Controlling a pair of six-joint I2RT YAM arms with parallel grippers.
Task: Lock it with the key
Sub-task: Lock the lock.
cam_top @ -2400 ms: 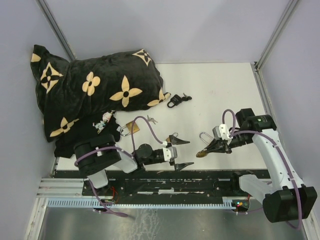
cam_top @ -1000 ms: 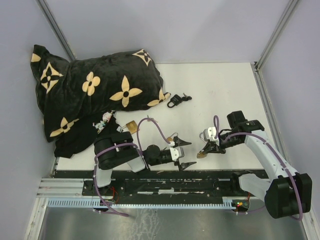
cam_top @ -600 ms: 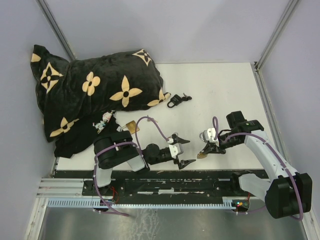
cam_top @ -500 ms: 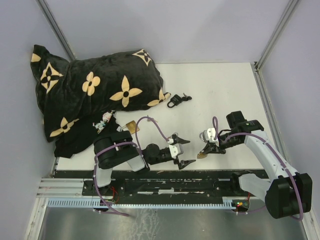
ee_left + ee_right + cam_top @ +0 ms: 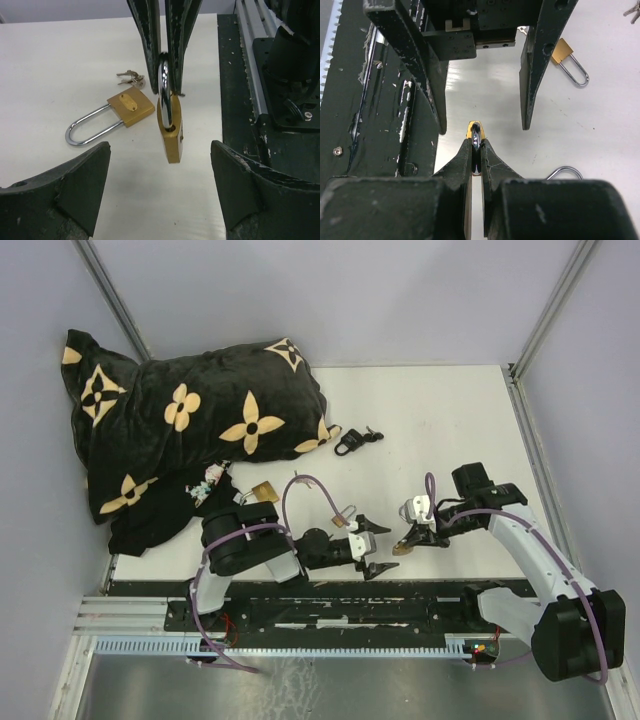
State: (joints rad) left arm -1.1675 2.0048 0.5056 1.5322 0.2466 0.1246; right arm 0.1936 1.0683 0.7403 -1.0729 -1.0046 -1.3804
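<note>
A white worktop (image 5: 440,420) boxed in by pale violet walls (image 5: 350,290), with a black rail (image 5: 400,605) along its near edge carrying the bases of both arms. Just beyond the rail, the left pincer (image 5: 376,547) lies low over the surface, its jaws spread wide and holding nothing. Facing it, the right pincer (image 5: 165,82) is clamped on the steel shackle of a brass padlock (image 5: 170,131), which hangs body-down just above the worktop. The padlock sits opposite the gap of the open jaws and touches neither finger. Seen edge-on, its shackle does not show whether it is latched.

Beside the right pincer on its far side, a long-shackled padlock (image 5: 131,105) lies flat. A bunch of keys (image 5: 131,76) rests on the worktop just past it, apart from every lock. A second loose padlock (image 5: 562,51) lies near the left pincer on its far side, and a third (image 5: 263,491) sits at the edge of the pillow (image 5: 190,415). Farther back, mid-worktop, a black padlock (image 5: 347,445) lies with its own keys (image 5: 372,433) alongside. The black pillow, patterned with gold flowers, fills the far left corner.
</note>
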